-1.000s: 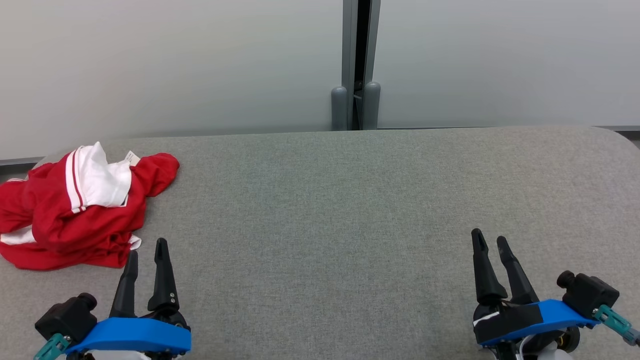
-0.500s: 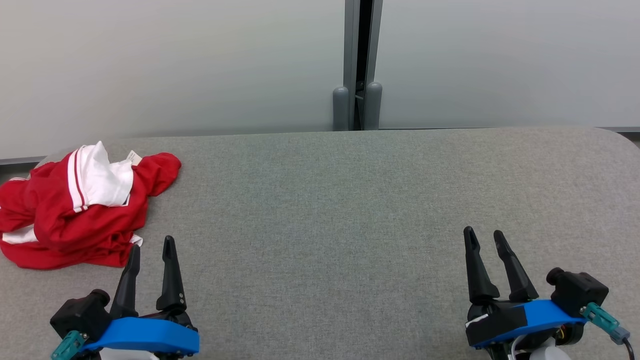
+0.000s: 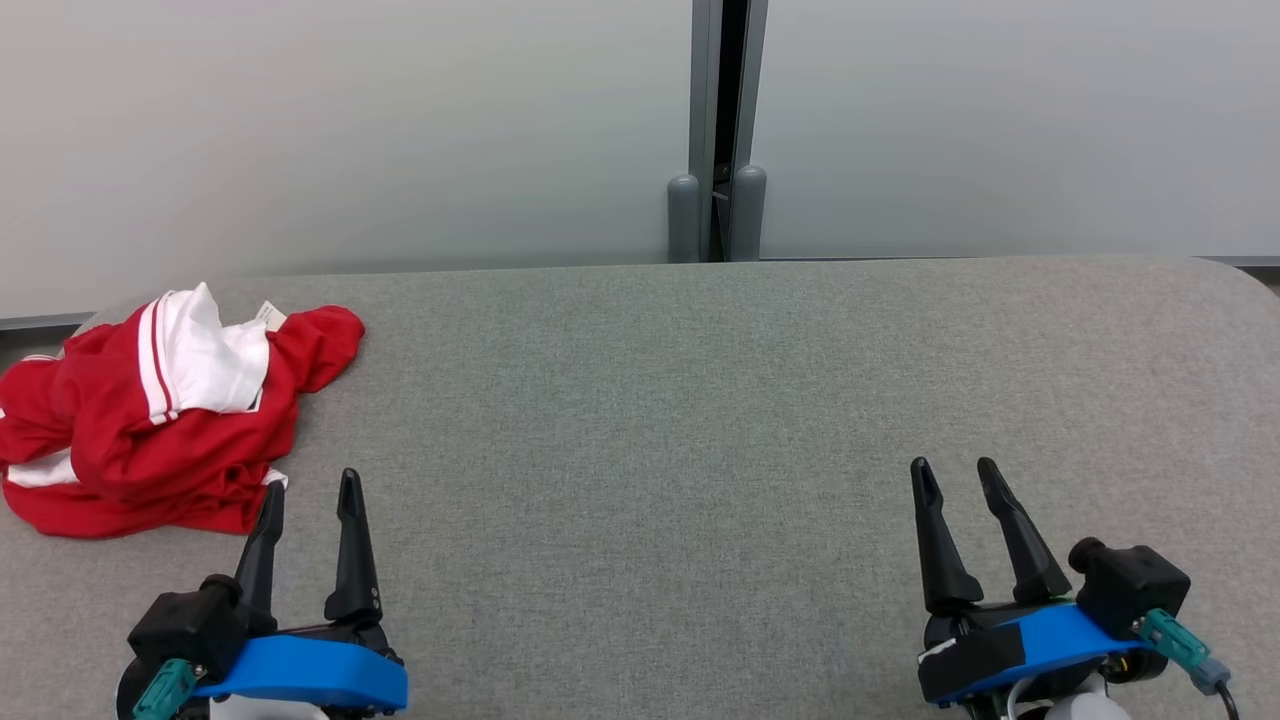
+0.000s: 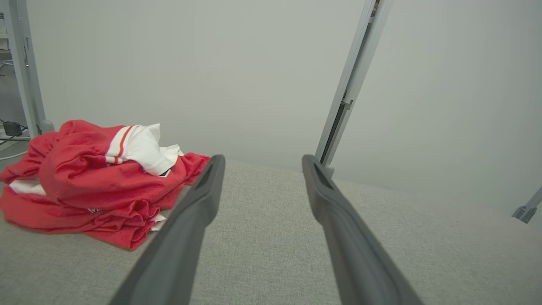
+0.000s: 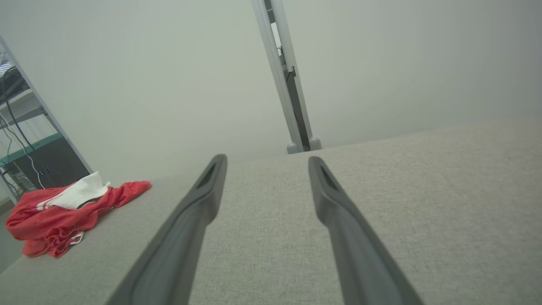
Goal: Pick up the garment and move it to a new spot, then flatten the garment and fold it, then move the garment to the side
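Left hand (image 3: 310,481) inward — garment (image 3: 150,430) near.

Garment (image 3: 150,440) bunched far L, L gripper (image 3: 312,483) beside

Grey fabric table (image 3: 700,420); pale wall panels (image 3: 350,120) behind; grey post (image 3: 720,130) between them.

A grey fabric-covered surface (image 3: 700,400) with rounded far corners spreads from 3 to 9 o'clock in the head view. Behind it stand pale matte wall panels (image 3: 350,130), joined at 12 o'clock by a grey metal post (image 3: 718,100). In the right wrist view a shelf rack (image 5: 38,146) with cables stands at 9 o'clock. The light is soft and even.
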You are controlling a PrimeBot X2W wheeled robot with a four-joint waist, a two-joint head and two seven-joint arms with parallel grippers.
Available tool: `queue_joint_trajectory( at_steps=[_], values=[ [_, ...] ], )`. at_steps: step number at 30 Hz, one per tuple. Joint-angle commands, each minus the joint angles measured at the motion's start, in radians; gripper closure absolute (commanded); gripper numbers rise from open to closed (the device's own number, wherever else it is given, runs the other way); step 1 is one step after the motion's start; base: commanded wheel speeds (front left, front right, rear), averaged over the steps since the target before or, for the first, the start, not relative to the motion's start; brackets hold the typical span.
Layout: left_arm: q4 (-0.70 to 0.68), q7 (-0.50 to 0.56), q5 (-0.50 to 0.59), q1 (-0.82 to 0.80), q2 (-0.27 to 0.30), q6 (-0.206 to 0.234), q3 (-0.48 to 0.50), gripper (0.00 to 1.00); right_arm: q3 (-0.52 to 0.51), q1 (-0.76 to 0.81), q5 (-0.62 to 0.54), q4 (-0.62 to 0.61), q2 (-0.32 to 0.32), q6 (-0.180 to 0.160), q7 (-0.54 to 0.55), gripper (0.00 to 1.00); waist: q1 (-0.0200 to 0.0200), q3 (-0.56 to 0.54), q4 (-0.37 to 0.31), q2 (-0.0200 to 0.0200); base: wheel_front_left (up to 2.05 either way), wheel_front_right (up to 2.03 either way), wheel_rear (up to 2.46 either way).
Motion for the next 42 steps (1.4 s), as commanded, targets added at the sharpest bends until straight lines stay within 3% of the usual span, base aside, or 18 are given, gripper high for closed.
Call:
queue_joint_trajectory(
  at_steps=[1, 28, 42],
  values=[
    [-0.002, -0.011, 0.021, -0.013, 0.007, 0.003, -0.003, 0.00, 0.003, -0.021, -0.026, 0.000, -0.004, 0.000, -0.010, 0.00, 0.0000, 0.000, 0.000, 0.0000, 0.00, 0.00, 0.00],
    [0.020, -0.062, 0.202, -0.009, 0.009, 0.006, -0.019, 0.00, 0.010, -0.028, -0.212, 0.050, -0.004, 0.000, -0.060, 0.00, 0.0000, -0.008, -0.001, 0.0000, 0.00, 0.00, 0.00],
    [0.035, -0.060, 0.195, -0.005, 0.009, -0.002, -0.011, 0.00, 0.002, -0.024, -0.202, 0.065, -0.004, 0.000, -0.059, 0.00, 0.0000, -0.008, -0.001, 0.0000, 0.00, 0.00, 0.00]
  ],
)
